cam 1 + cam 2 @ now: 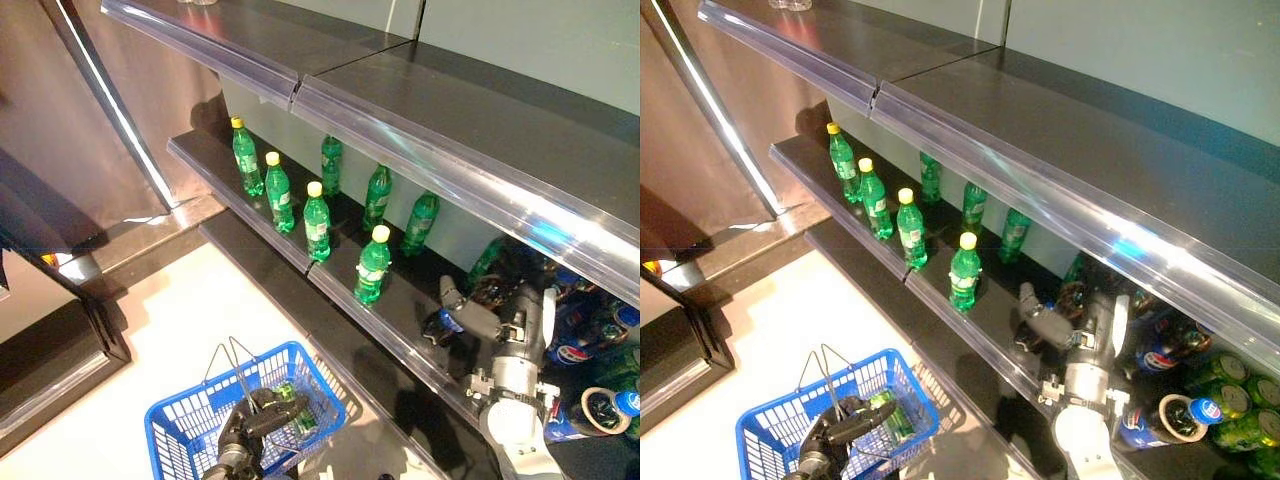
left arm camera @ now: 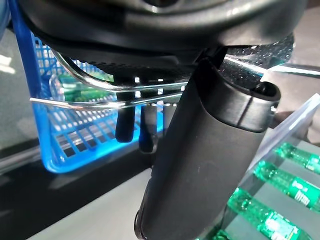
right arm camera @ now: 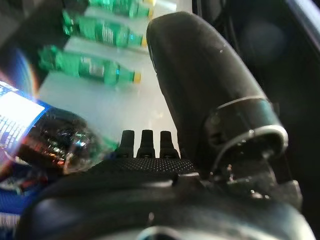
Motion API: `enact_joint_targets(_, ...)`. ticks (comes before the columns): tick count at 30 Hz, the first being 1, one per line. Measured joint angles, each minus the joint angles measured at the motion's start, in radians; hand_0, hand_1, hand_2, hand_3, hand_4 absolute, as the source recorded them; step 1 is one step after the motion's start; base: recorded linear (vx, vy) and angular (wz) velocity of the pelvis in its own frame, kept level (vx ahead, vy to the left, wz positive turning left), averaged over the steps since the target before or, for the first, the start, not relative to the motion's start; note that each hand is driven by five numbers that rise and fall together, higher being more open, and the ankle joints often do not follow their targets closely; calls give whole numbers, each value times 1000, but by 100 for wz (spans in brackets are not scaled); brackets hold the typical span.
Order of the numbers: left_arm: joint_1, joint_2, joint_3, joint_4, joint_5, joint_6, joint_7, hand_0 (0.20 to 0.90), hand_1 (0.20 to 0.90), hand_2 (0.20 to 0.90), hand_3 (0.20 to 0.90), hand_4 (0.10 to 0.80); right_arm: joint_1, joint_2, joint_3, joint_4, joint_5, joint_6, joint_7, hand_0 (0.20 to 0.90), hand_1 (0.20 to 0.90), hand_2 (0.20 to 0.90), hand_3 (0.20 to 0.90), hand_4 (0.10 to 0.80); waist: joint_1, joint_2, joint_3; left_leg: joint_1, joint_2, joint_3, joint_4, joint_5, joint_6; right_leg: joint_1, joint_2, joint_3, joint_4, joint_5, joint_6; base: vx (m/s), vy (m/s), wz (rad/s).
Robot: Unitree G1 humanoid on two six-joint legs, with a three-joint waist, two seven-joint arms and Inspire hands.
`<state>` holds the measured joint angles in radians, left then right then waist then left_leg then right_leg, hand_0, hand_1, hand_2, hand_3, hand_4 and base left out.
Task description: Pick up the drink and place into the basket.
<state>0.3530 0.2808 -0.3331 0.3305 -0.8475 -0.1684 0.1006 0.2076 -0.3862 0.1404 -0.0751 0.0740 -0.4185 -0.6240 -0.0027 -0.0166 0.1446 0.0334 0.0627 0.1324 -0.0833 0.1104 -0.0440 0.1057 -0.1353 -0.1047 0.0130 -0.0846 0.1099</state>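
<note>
Left hand (image 1: 250,425) clenched on basket (image 1: 185,425) handles. Right hand (image 1: 500,322) at shelf (image 1: 400,320) front edge beside cola bottle (image 3: 47,135), fingers straight, released.

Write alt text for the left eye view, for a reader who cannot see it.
The robot's right hand reaches onto a dark store shelf among dark cola bottles, fingers extended. Its left hand grips the wire handles of a blue basket holding a green bottle. More green bottles with yellow caps stand along the shelf.
</note>
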Motion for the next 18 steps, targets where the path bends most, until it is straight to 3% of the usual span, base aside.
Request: enact_joint_targets(18,0,0,9,-5,0,0,0,300,300,300,200,100,-10,0,-6,0,-28,-4,-30,900,900,900,900,800,3,4,15,0,-1,-2,0,0,0,4,0,-2,1,0,0,0,0,0)
